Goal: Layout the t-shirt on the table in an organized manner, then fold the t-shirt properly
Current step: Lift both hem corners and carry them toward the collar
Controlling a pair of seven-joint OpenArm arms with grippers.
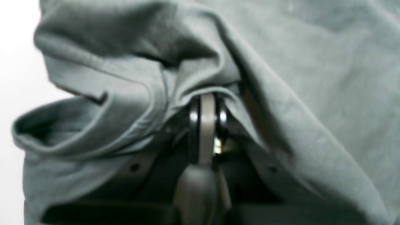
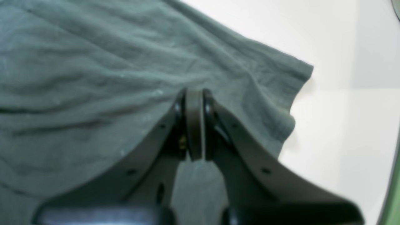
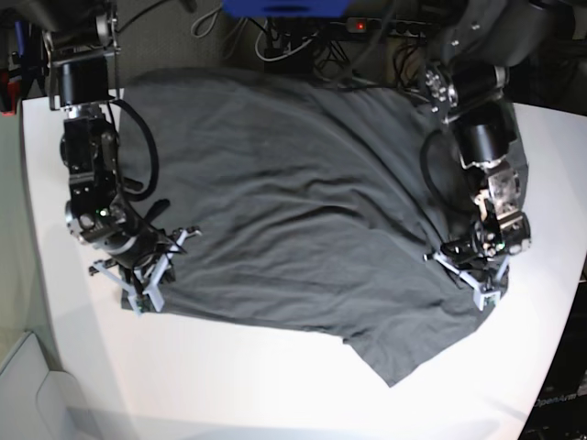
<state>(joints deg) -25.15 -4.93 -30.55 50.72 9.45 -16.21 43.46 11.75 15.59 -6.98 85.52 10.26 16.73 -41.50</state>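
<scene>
Across the white table (image 3: 275,385) lies the t-shirt (image 3: 293,211), spread and wrinkled. Left gripper (image 1: 207,103) pinches its right edge; right gripper (image 2: 194,97) is shut on nothing above the cloth near its left edge.

Both arms reach down from the upper corners of the base view, wrists bent toward the frame's lower half. The left end effector (image 3: 477,280), at the right of the frame, has its jaws pressed together on a pinch of the t-shirt (image 3: 303,211). The right end effector (image 3: 142,275), at lower left, is closed but empty, above the cloth near the shirt's edge.
</scene>
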